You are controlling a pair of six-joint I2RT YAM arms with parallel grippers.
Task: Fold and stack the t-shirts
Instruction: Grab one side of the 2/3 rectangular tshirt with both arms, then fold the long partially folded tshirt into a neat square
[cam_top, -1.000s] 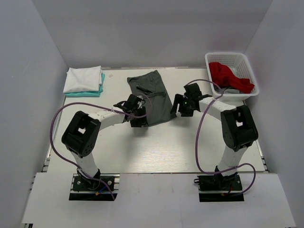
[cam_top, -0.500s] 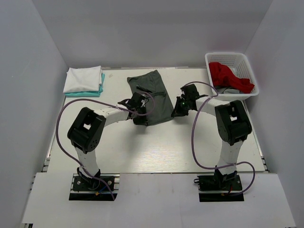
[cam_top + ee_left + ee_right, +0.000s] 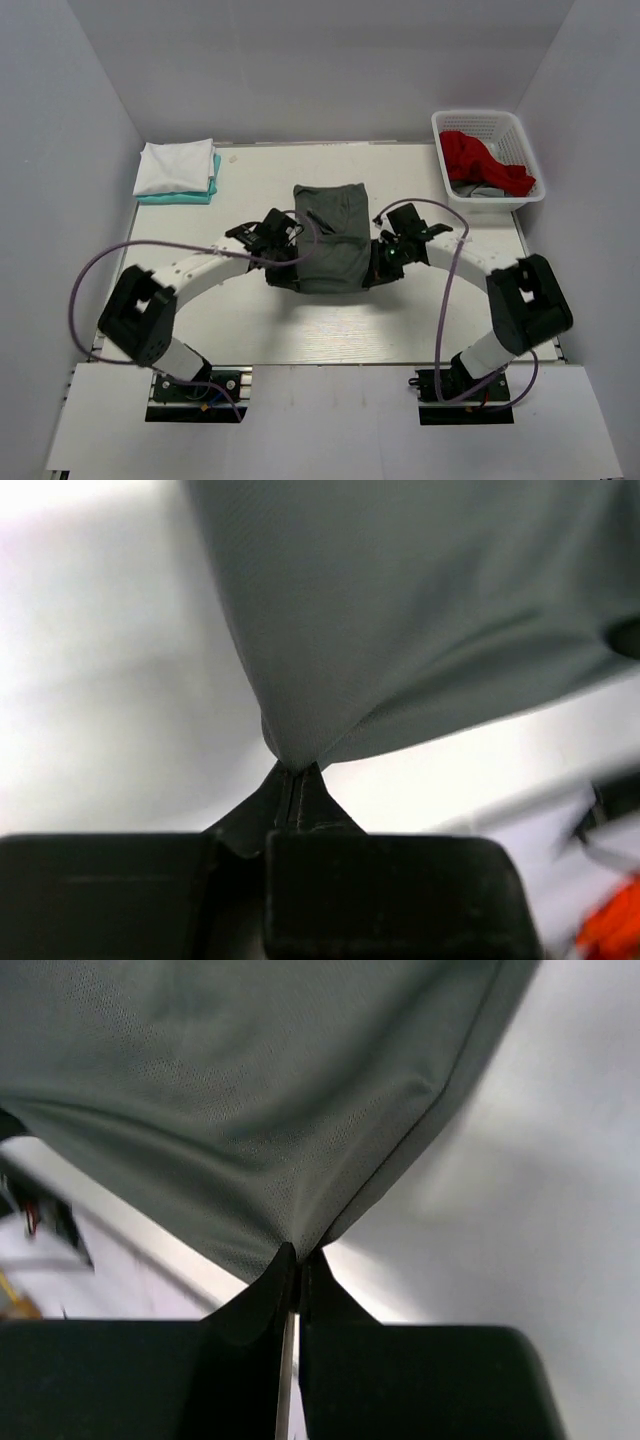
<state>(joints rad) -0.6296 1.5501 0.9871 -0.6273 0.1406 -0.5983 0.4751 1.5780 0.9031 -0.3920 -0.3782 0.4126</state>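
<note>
The dark grey t-shirt (image 3: 332, 238) hangs stretched between both grippers over the middle of the table. My left gripper (image 3: 283, 273) is shut on its near left corner (image 3: 292, 750); the cloth bunches to a point at the jaws. My right gripper (image 3: 381, 270) is shut on the near right corner (image 3: 300, 1238), seen the same way in the right wrist view. A folded white t-shirt (image 3: 177, 165) lies on a folded teal t-shirt (image 3: 207, 190) at the back left. A red t-shirt (image 3: 482, 163) sits crumpled in the basket.
The white plastic lattice basket (image 3: 484, 122) stands at the back right corner, with grey cloth (image 3: 476, 190) under the red shirt. White walls close in the table on three sides. Purple cables loop from both arms.
Both grippers closed on the grey shirt's near corners and pulled them toward the near edge, lifting them. The shirt now sits squarer and nearer; both arms have stretched out.
</note>
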